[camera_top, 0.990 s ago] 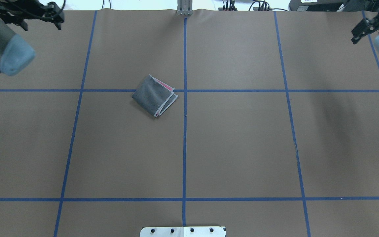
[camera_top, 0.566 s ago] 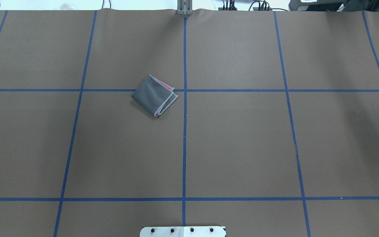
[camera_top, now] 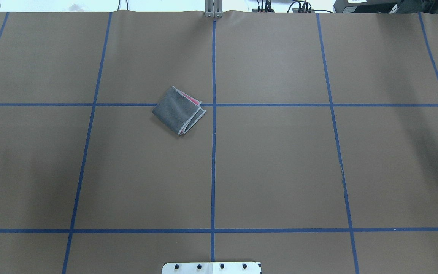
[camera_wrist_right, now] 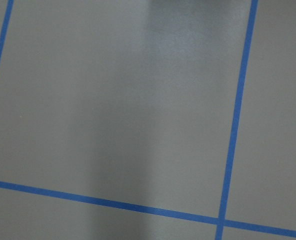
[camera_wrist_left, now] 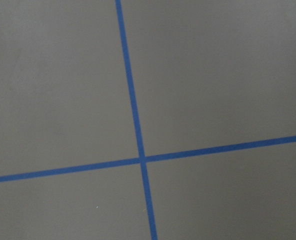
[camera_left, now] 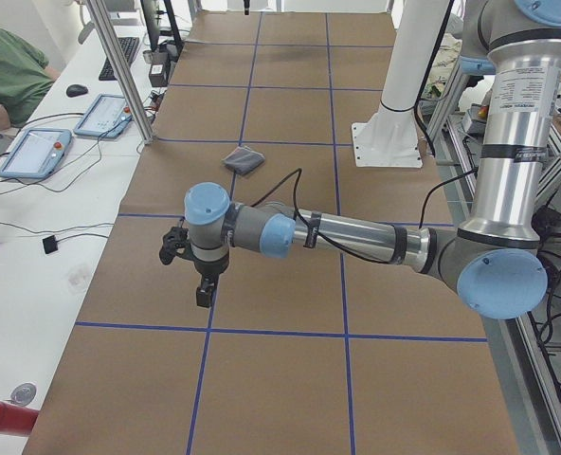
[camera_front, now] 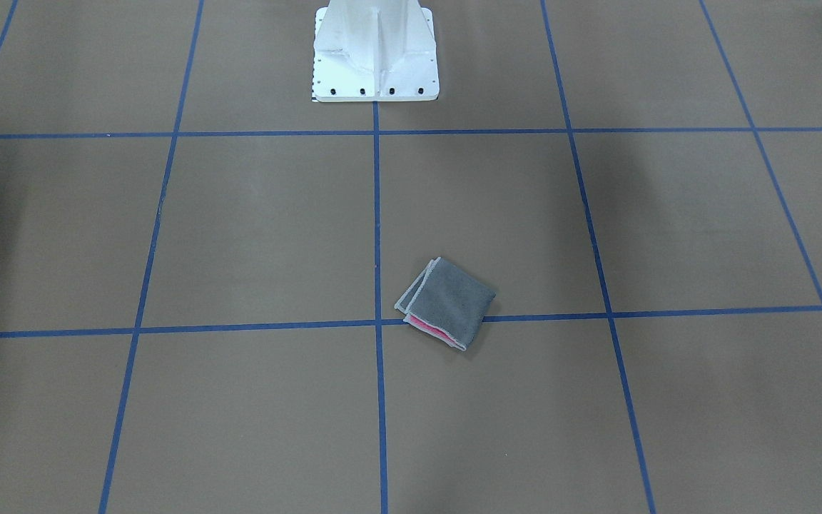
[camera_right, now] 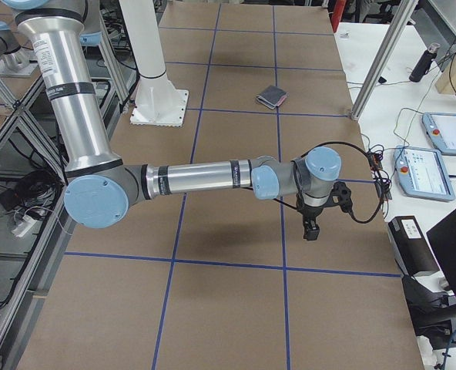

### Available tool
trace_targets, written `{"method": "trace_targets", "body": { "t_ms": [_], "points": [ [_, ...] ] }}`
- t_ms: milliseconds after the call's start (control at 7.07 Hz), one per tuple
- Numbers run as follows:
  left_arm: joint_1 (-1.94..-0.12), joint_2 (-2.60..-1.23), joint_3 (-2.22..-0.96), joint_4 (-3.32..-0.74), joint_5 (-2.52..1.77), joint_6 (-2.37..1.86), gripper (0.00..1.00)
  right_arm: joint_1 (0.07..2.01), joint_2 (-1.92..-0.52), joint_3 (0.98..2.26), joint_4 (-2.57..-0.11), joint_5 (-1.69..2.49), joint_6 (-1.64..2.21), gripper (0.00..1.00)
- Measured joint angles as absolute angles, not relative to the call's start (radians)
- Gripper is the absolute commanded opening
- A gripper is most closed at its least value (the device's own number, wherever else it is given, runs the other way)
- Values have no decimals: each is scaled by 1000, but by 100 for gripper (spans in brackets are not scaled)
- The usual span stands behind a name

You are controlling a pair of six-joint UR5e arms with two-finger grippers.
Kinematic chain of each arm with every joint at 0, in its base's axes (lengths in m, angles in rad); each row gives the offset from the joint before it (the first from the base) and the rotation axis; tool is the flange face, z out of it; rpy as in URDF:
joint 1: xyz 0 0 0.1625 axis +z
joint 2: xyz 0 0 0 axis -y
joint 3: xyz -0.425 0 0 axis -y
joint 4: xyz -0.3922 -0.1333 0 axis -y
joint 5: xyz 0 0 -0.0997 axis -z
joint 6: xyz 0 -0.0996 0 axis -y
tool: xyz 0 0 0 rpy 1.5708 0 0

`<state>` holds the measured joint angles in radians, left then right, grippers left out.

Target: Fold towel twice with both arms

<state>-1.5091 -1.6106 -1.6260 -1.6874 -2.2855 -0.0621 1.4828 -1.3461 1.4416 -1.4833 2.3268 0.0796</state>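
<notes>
1. The towel (camera_top: 179, 110) lay flat on the table (camera_top: 280, 171), in the half toward the edge far from the robot. It sat just on the robot's-left side of the centre tape line (camera_top: 213, 171), turned at an angle to the table's edges. Nothing touched it.
2. It showed as a small, thick square, grey face out. A sliver of pink and several stacked runs of light edging showed along its two open sides. Judgement: that layering fits two folds already made, so the task looked complete or very nearly so.
3. The left arm (camera_left: 356, 232) reached out toward the table's left end. The left fingers (camera_left: 203, 294) pointed down above bare table, well apart from the towel. Only the side view showed them, so I cannot tell whether they were released or clenched. No cloth hung from them.
4. The right arm (camera_right: 205, 176) mirrored this toward the table's right end, with the right fingers (camera_right: 311, 230) pointing down over bare table. Again I cannot tell their state, and no cloth was seen.
5. Both wrist cameras showed only brown surface and tape crossings, which agrees with items 3 and 4.
6. Judgement: arms spread to opposite ends leave the middle unobstructed, so the towel is open to inspection. This reads as a withdrawal still under way, not an approach.
7. Risk noted: the open corner looked slightly splayed, so a nudge could loosen the stack.
</notes>
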Motion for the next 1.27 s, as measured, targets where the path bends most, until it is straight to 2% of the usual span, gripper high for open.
{"method": "trace_targets", "body": {
  "t_ms": [424, 1273],
  "points": [
    [-1559, -1528, -1642, -1719, -2290, -46, 100, 1540, -1434, 1440, -1480, 2352, 73, 100],
    [-1562, -1531, -1692, -1622, -2284, -55, 100, 1593, -1476, 1448, -1491, 2362, 29, 100]
  ]
}}
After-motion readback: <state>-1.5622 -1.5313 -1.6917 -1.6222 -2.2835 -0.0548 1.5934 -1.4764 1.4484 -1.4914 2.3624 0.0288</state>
